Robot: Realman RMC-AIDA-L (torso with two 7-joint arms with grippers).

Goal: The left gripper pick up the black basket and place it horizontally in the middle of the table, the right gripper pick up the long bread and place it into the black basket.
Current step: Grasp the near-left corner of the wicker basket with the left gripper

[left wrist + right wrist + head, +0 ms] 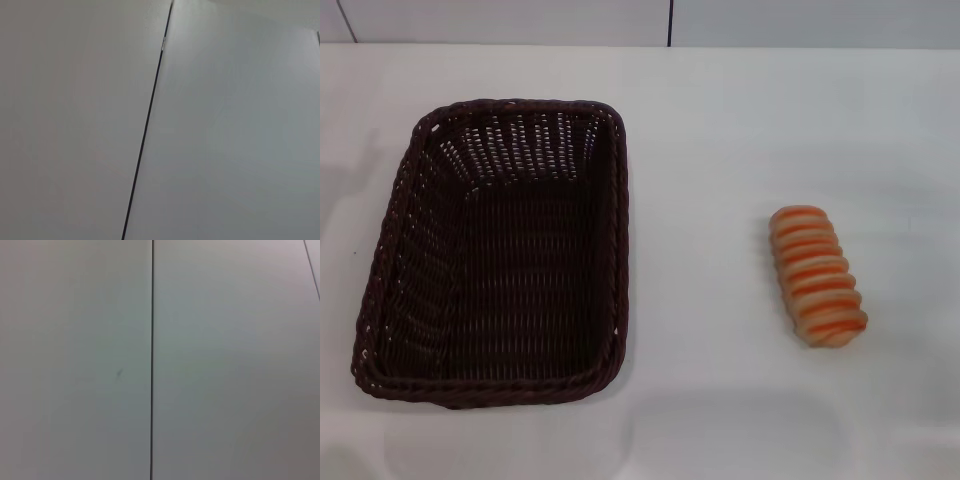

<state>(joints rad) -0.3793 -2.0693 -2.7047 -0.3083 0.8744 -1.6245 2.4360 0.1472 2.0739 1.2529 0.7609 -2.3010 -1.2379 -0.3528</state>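
The black basket [500, 255] is a large dark woven wicker basket standing on the left part of the white table [720, 140], its long side running away from me, and it is empty. The long bread [817, 275], pale tan with orange stripes, lies on the table to the right of the basket, well apart from it. Neither gripper shows in the head view. Both wrist views show only plain pale panels with a thin dark seam [146, 125] [152, 360].
A pale wall with a dark vertical seam [670, 22] runs along the table's far edge. White tabletop lies between the basket and the bread and in front of both.
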